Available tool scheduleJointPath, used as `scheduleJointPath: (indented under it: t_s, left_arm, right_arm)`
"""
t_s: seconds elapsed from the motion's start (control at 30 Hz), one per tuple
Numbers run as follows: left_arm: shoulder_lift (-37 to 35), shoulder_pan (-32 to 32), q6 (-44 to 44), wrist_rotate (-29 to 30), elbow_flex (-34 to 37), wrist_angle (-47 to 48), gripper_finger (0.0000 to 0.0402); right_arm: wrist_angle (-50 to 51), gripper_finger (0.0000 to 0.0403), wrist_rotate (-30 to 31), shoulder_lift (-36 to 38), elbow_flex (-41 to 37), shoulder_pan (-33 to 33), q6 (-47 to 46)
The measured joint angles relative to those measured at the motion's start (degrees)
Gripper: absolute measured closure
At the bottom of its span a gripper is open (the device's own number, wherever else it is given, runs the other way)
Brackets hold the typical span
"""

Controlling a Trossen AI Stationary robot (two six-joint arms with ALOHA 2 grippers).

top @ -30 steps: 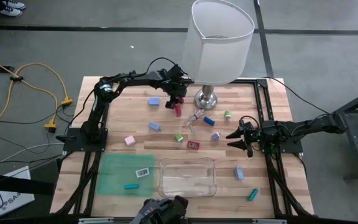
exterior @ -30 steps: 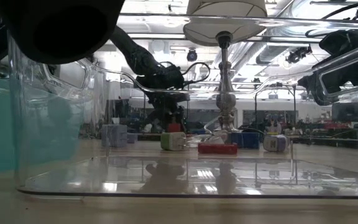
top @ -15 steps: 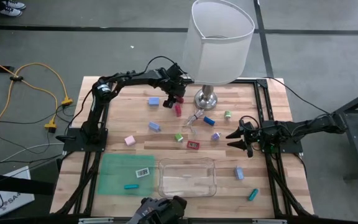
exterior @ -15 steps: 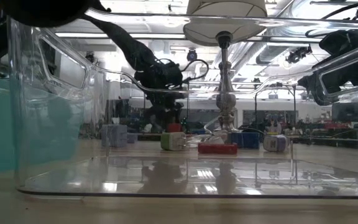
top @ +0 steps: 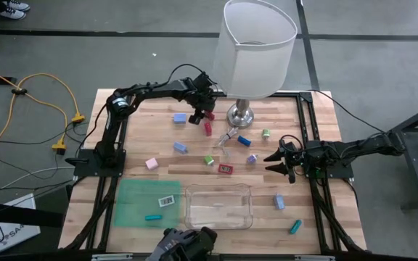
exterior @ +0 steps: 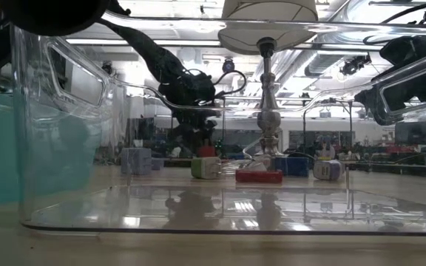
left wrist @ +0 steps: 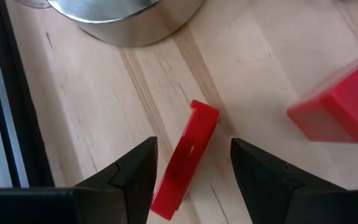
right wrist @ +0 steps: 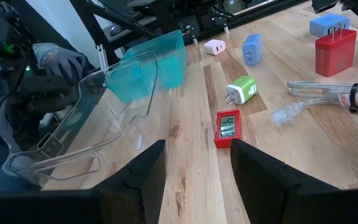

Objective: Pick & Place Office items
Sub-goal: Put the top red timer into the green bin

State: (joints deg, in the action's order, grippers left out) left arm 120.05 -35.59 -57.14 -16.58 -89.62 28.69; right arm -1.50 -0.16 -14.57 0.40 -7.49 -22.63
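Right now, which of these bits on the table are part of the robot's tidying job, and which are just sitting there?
Job:
- red clip, between the open left gripper fingers
- red block
- green plug
- blue pieces
- pink piece

Just there:
- lamp
- green bin
- clear tray

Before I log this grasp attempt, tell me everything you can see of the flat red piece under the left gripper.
The flat red piece is a thin, glossy slab, plastic by its look, standing on its edge on the wooden table. It has a small raised lip at one end. It lies between the fingers of the open left gripper, which do not touch it. The lamp's silver base is near its far end, and a blockier red piece sits apart from it.
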Motion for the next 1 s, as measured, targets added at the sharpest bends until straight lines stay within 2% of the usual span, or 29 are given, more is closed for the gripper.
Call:
scheduleJointPath:
  t_s: [0.4, 1.0]
  left_arm:
    - [0.0, 0.02, 1.22, -0.59, 0.0, 0.05, 0.0244]
    - [0.02, 0.13, 2.75, -1.01, 0.0, 1.78, 0.0248]
  right_arm:
    - [0.0, 0.0237, -0.02, -0.02, 0.0, 0.0, 0.0]
    - [0.0, 0.0237, -0.02, -0.02, 0.0, 0.0, 0.01]
